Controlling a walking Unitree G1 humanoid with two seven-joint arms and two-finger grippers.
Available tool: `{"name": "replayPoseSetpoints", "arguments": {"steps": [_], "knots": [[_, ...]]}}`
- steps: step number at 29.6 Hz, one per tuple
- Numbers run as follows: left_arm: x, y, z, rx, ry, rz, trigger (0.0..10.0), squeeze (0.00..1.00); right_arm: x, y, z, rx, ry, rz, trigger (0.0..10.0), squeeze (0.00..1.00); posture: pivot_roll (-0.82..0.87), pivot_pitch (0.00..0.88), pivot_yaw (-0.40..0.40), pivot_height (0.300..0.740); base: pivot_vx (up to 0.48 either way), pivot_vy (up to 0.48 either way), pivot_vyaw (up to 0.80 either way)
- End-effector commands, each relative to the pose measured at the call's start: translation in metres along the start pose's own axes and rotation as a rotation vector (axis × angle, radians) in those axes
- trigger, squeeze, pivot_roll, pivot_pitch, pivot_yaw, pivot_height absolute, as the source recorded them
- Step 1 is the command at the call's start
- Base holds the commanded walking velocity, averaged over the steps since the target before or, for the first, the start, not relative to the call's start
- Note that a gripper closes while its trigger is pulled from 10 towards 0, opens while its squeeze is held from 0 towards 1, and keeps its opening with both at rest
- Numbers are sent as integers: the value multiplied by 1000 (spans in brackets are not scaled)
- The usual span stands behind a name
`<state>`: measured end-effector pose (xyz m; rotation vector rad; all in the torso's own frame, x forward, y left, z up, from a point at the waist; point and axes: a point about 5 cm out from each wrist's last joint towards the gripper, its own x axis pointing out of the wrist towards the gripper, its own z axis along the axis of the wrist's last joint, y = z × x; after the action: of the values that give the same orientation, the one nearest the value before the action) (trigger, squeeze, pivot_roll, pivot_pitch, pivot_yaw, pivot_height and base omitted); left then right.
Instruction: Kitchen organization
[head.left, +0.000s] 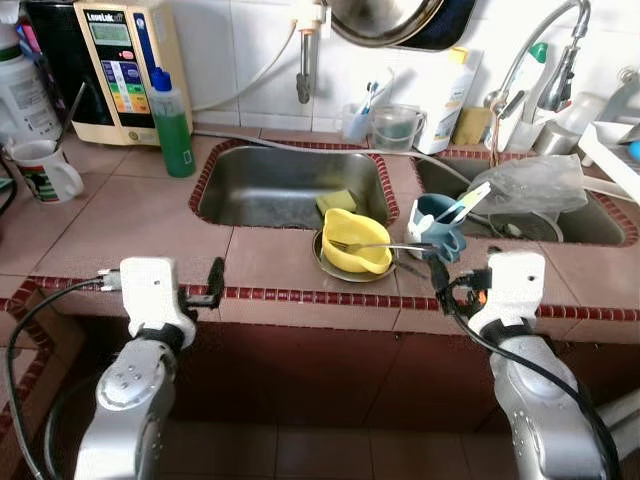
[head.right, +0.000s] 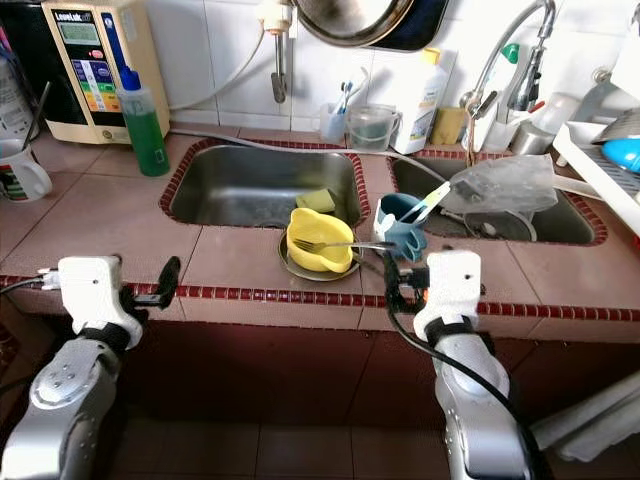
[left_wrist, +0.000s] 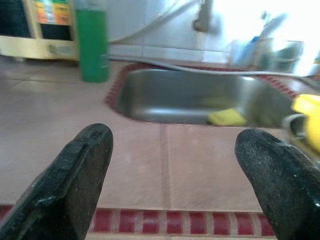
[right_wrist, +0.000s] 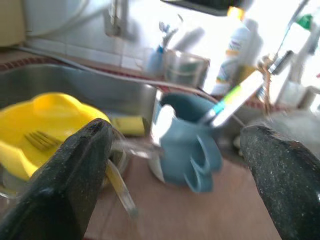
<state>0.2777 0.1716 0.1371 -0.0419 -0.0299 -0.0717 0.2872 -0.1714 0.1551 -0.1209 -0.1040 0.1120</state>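
Right gripper (right_wrist: 175, 175), lower centre-right of frame, fingers spread and empty, faces the blue cup (head.left: 440, 222); yellow bowl (head.left: 355, 243) with fork (head.left: 375, 245) sits centre, apparently awaiting pickup. Left gripper (left_wrist: 170, 185), lower left, likewise spread and empty.

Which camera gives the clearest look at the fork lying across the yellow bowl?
The right eye view: the fork lies sharp and whole across the yellow bowl, tines to handle. The left eye view shows it much the same. The right wrist view catches blurred tines in the bowl.
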Motion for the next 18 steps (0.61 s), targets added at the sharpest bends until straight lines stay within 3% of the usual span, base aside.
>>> {"name": "replayPoseSetpoints", "arguments": {"steps": [1,6,13,18], "knots": [[3,-4,-2,-8,16,-32,10000,0,1,-2,-2,-14,5,14,10000,0,-3,50,-32,740,0,0,0],[4,-8,-6,29,5,-46,10000,0,6,-1,-1,3,-14,16,10000,0,-4,53,-30,740,0,0,0],[-1,-15,2,-3,-46,-139,10000,0,3,-5,5,21,-63,16,10000,0,-6,64,-24,740,0,0,0],[-1,-18,7,21,-74,-164,10000,0,2,-8,8,32,-95,16,10000,0,-5,68,-17,740,0,0,0]]}}
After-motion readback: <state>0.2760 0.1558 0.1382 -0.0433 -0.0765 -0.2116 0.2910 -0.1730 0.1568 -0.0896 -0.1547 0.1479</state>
